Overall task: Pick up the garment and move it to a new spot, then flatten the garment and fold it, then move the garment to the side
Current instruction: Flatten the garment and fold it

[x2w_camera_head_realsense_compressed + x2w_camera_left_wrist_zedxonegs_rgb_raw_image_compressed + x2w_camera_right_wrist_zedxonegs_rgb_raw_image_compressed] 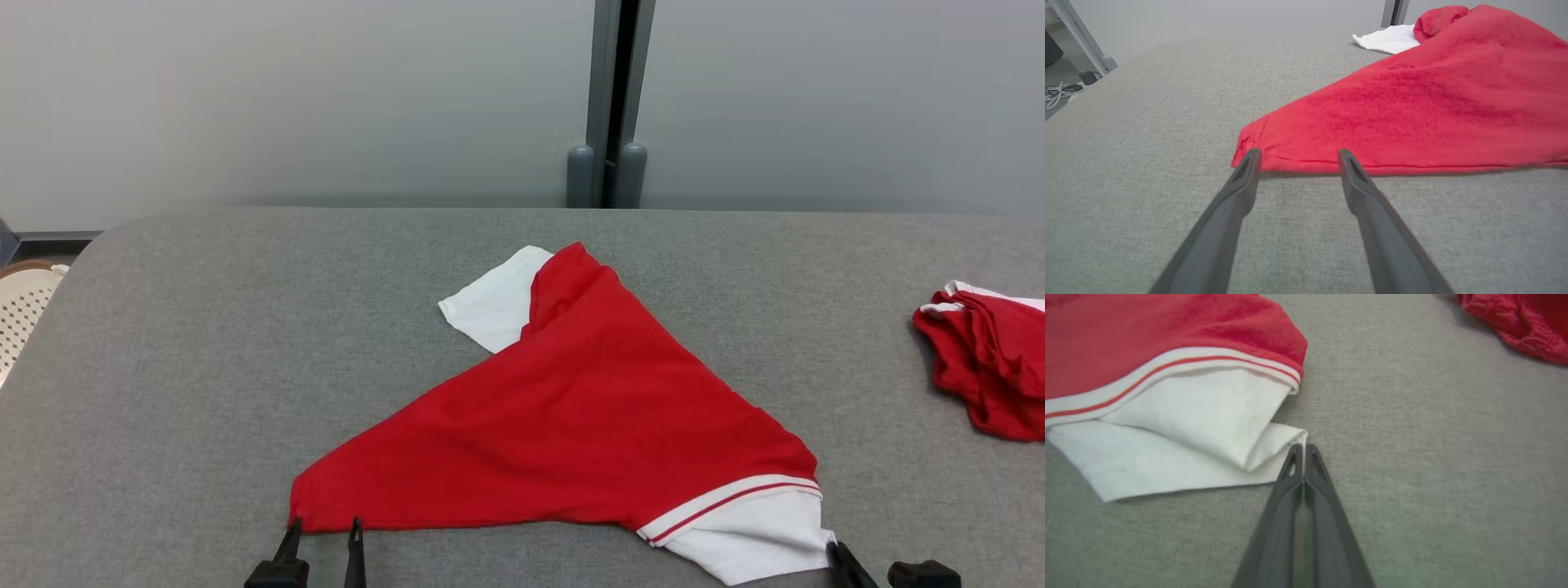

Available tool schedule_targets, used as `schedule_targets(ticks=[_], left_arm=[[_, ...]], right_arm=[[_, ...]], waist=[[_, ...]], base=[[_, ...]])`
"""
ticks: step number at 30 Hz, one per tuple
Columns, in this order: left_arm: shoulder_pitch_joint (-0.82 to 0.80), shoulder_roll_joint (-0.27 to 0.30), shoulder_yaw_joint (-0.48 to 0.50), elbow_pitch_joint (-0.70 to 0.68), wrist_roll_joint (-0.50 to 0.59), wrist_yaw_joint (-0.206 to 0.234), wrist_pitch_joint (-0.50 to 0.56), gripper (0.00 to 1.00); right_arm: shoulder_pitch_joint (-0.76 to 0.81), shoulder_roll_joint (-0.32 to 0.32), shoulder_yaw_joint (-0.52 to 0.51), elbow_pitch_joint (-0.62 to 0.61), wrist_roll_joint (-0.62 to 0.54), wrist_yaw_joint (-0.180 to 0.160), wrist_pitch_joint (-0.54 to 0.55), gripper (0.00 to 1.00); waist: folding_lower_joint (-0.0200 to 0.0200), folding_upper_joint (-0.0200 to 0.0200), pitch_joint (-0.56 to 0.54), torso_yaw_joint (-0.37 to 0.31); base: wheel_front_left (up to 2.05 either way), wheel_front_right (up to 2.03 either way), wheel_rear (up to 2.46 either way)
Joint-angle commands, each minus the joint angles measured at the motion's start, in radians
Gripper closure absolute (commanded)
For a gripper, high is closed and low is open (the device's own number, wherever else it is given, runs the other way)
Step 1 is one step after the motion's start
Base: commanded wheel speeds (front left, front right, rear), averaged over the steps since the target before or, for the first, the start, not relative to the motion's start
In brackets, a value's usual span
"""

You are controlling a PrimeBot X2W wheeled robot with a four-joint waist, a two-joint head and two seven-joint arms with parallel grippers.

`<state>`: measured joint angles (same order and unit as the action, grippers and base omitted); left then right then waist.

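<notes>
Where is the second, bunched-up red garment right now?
In the head view, the bunched red garment lies on the grey table at that view's right edge, apart from the spread red-and-white garment at centre.

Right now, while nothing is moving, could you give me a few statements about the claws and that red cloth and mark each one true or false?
1. The left claw is open, its fingers at the garment's red hem. True.
2. The right claw is wide open. False: it is shut on the garment's white sleeve corner.
3. The garment is red with white parts. True.
4. The garment hangs in the air. False: it lies spread on the grey table.
5. It is the only clothing on the table. False: a second red garment lies bunched at the right.
</notes>
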<state>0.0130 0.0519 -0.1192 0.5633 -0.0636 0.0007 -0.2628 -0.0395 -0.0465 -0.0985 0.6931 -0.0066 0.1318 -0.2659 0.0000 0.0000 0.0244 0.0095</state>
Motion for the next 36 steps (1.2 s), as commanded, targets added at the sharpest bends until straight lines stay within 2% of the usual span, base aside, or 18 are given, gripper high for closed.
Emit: schedule_targets(ticks=[1, 10, 17, 29, 36], left_arm=[[-0.001, -0.001, 0.003, -0.003, -0.006, 0.007, -0.003, 0.0], [-0.005, -0.001, 0.006, 0.009, -0.054, 0.017, -0.003, 0.0], [-0.008, -0.001, -0.027, 0.028, -0.09, 0.003, -0.003, 0.0], [0.047, -0.001, -0.077, 0.053, -0.151, -0.003, -0.003, 0.0], [0.06, -0.001, -0.106, 0.07, -0.197, -0.031, -0.003, 0.0]], right_arm=[[0.03, -0.007, -0.028, -0.016, 0.001, -0.002, 0.003, 1.0], [0.101, -0.009, -0.109, -0.082, 0.0, -0.002, 0.002, 1.0], [0.108, -0.008, -0.138, -0.097, -0.005, -0.002, 0.002, 1.0], [0.104, -0.007, -0.151, -0.099, 0.004, -0.002, 0.002, 1.0], [0.09, -0.006, -0.139, -0.11, 0.013, -0.001, 0.002, 1.0]], waist=[[0.0, 0.0, -0.007, -0.015], [0.0, 0.0, 0.006, -0.069], [0.0, 0.0, 0.02, -0.093], [0.0, 0.0, -0.002, -0.068], [0.0, 0.0, -0.009, -0.058]], base=[[0.0, 0.0, 0.0], [0.0, 0.0, 0.0], [0.0, 0.0, 0.0], [0.0, 0.0, 0.0], [0.0, 0.0, 0.0]])
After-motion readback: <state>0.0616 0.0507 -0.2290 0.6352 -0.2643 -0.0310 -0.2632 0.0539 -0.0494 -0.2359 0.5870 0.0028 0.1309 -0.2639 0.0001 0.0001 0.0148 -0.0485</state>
